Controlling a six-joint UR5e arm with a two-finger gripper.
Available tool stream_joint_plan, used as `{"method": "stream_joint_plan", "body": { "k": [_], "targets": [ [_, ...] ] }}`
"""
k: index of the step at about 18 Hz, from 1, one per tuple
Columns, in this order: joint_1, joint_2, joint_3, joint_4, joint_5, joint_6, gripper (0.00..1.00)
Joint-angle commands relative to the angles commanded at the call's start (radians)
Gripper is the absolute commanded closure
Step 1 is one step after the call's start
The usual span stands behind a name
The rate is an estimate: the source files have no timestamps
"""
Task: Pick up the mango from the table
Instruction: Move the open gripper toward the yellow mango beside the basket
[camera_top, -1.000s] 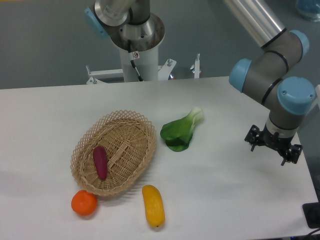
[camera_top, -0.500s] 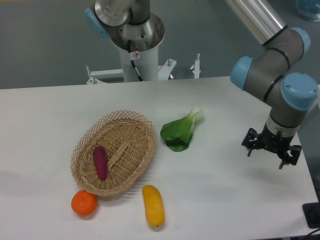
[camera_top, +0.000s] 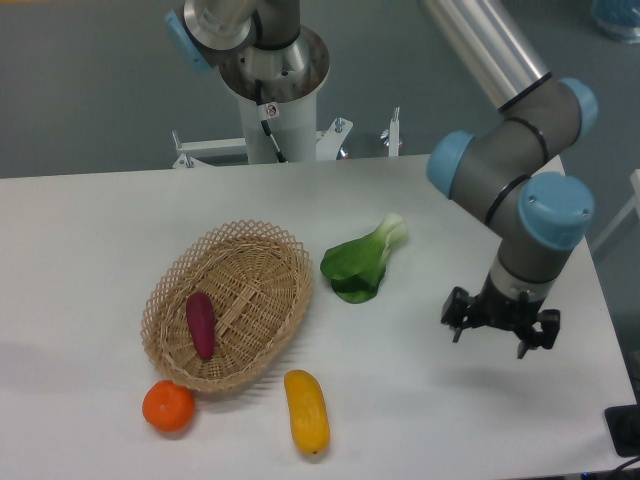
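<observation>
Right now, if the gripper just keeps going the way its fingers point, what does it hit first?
The gripper points straight down, so it would most likely meet bare table first. Nothing lies under it; the mango sits well off to its side. Its height above the surface is hard to judge from this single view.

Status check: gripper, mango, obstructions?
Two-finger gripper empty, above table, right of elongated yellow-orange mango. Mango lies untouched beside wicker basket. Nothing between them.

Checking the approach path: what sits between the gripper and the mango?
Nothing: in the fixed camera view only bare white table separates the gripper from the mango.
</observation>
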Motion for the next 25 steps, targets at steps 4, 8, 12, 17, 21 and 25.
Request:
{"method": "stream_joint_plan", "body": {
  "k": [4,8,12,17,21,25],
  "targets": [
    [-0.035,0.0,0.0,0.0,-0.009,-0.065,0.0],
    [-0.074,-0.002,0.0,0.0,-0.017,-0.123,0.0],
    [-0.127,-0.008,0.0,0.0,-0.015,-0.199,0.0],
    [-0.173,-0.029,0.012,0.0,-0.014,-0.275,0.0],
    [-0.193,-0.037,0.015,0.0,-0.044,-0.318,0.0],
    [-0.216,-0.049,0.015,0.002,-0.055,-0.348,0.0]
  ]
}}
